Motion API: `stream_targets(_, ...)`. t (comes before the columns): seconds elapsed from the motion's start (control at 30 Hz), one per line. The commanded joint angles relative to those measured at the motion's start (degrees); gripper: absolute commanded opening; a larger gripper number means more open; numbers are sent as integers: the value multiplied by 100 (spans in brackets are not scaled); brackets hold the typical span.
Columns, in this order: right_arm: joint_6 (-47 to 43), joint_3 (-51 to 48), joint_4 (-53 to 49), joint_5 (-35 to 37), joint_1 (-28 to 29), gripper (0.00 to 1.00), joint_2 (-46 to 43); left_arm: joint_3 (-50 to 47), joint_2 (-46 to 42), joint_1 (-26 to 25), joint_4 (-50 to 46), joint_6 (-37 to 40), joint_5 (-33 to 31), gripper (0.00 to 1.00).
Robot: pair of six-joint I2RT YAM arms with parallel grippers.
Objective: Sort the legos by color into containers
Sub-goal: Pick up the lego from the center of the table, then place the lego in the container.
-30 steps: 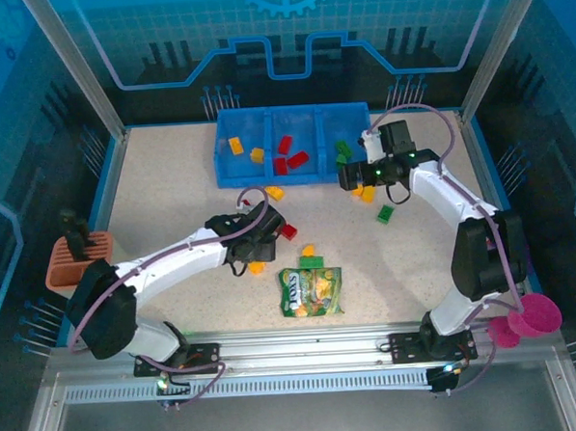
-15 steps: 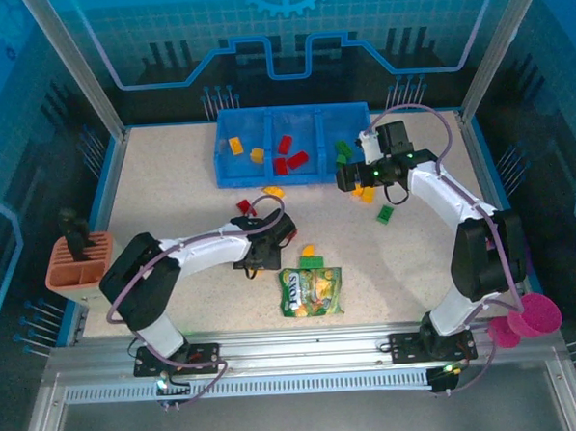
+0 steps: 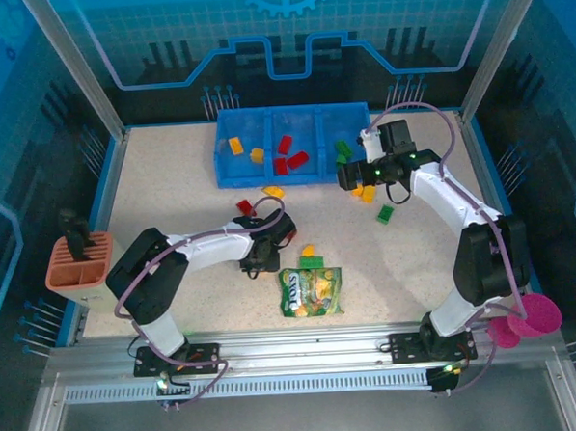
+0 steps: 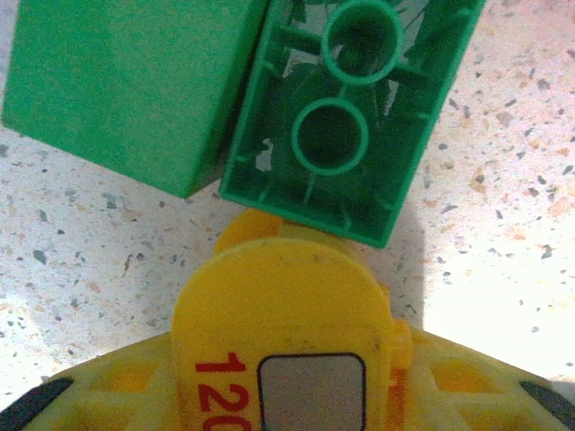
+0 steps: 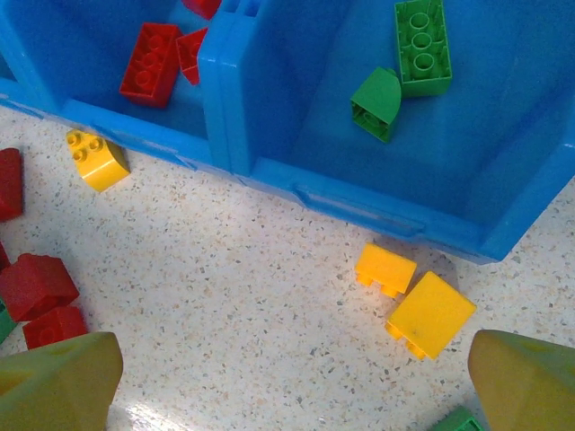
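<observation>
Green lego is seen lying underside-up, sockets to the left wrist camera, long axis running near-to-far, butted against a second green block. Left gripper is lowered by the candy bag; its jaws are closed on a yellow lego. Right gripper is spread wide, nothing between, over yellow legos just outside the tray. Greens are in the right compartment, reds in the middle. Speckled beige table, blue-lit framed enclosure.
</observation>
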Motion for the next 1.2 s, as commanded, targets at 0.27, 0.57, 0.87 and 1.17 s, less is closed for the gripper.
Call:
stream_targets(0.27, 23, -252, -10, -146, 121, 100, -186, 2518, -545, 819, -989, 1687, -452, 30)
stream_targets(0.57, 409, -702, -388, 668, 376, 100, -400, 3873, 588, 1888, -76, 2831, -857, 30)
stream_targets(0.87, 968, -1035, -759, 1290, -178, 99, -673, 5635, 2282, 2776, -40, 2783, -232, 31)
stream_targets(1.17, 1252, -975, -930, 1116, -635, 96, -333, 7069, 3624, 2824, -337, 2781, 220, 34)
